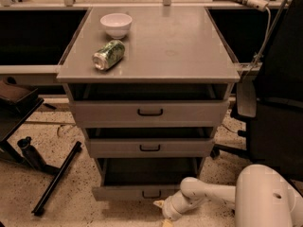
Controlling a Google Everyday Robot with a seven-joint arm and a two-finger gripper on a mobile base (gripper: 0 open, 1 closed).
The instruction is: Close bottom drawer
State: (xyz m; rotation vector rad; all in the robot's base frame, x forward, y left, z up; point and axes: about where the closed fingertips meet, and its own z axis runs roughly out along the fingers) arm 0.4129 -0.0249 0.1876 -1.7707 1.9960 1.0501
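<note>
The bottom drawer (pixel 128 191) is the lowest of three in the grey cabinet (pixel 151 46). It stands partly pulled out, with its dark inside showing and a small black handle (pixel 151 193) on its front. My white arm reaches in from the lower right. My gripper (pixel 161 207) sits low in front of the drawer front, just right of and below the handle, at the frame's bottom edge.
The middle drawer (pixel 150 147) and top drawer (pixel 150 111) are slightly out. A white bowl (pixel 116 23) and a green can (pixel 109 54) on its side rest on the cabinet top. A black office chair (pixel 274 103) stands at right. Black bars (pixel 54 178) lie on the floor at left.
</note>
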